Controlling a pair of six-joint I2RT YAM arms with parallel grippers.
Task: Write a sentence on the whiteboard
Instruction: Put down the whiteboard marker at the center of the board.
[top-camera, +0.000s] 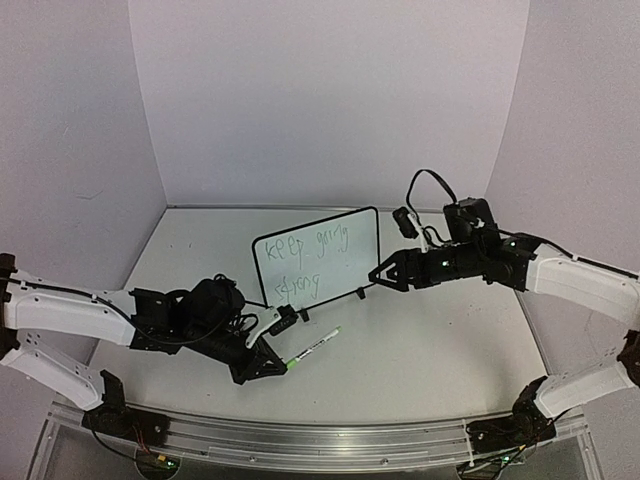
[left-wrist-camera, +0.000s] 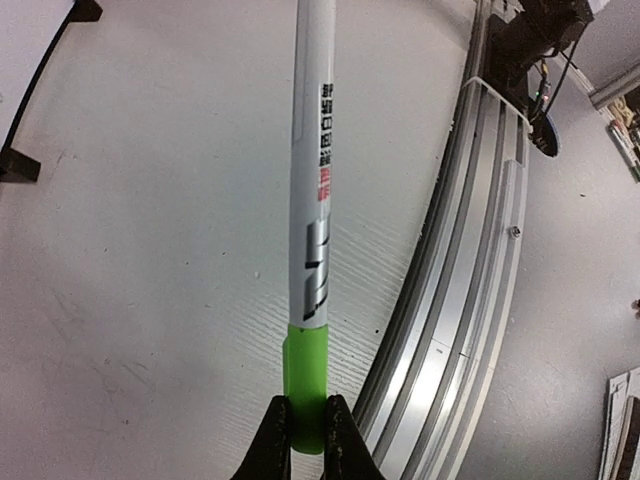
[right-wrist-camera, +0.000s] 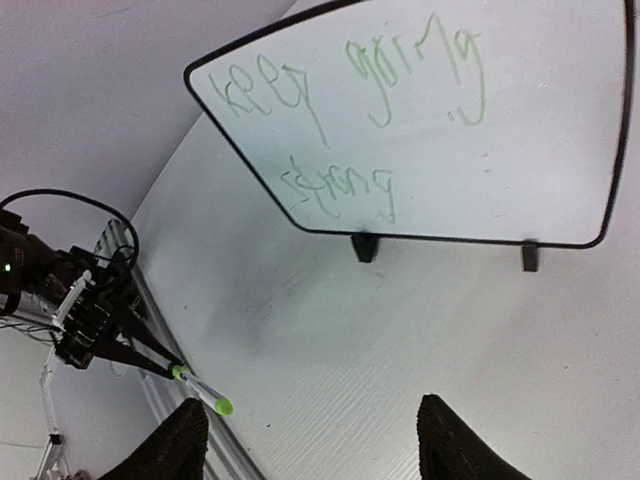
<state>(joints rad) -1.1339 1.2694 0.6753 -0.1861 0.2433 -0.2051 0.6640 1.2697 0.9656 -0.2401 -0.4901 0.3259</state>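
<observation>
The whiteboard (top-camera: 356, 262) stands upright at mid-table on small black feet (right-wrist-camera: 365, 247), its white face (right-wrist-camera: 530, 170) turned toward the arms. The sentence (top-camera: 303, 264) runs in thin green handwriting over two lines (right-wrist-camera: 350, 110). My left gripper (top-camera: 284, 362) lies low on the table in front of the board. It is shut (left-wrist-camera: 308, 432) on the green end of a white marker (left-wrist-camera: 312, 200), which points away to the right (top-camera: 318, 345). My right gripper (top-camera: 377, 273) hovers just off the board's lower right corner. It is open (right-wrist-camera: 315, 445), with nothing between its fingers. The right wrist view also shows the marker (right-wrist-camera: 205, 393).
An aluminium rail (top-camera: 300, 432) runs along the near table edge, close beside the marker (left-wrist-camera: 470, 300). White walls enclose the table at the back and on both sides. A black cable loops above the right arm's wrist (top-camera: 425, 180).
</observation>
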